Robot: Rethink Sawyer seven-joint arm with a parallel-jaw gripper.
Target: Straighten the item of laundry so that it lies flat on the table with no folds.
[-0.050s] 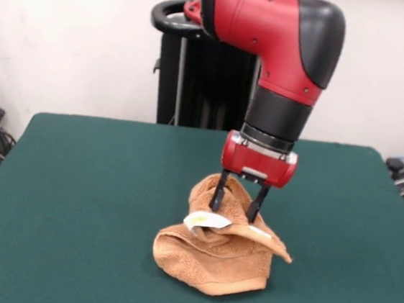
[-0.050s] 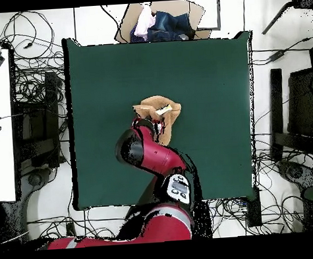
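Orange-tan terry is what your jaws [image 1: 235,207] are dealing with: the towel [image 1: 214,260] sits bunched in a heap on the counter [image 1: 74,203], roughly mid-counter, directly under and around the two black fingers [image 1: 217,196]. You can see both fingers pointing down and standing apart, with a raised hump of cloth between and behind them. Whether they are actually pinching that hump you cannot tell from the front view, and the overhead view hides the tips under the arm [image 1: 285,52].

Just below the jaws, a small white label [image 1: 198,221] shows on a fold of the towel. Beneath that fold the cloth is doubled over into a thick, rounded lump, and one corner sticks out flat to the side of the jaws, toward the right of the front view.

From overhead, the towel [image 2: 159,110] appears as a compact crumpled patch just beyond the red wrist, on the green felt counter [image 2: 208,72], well away from every edge.
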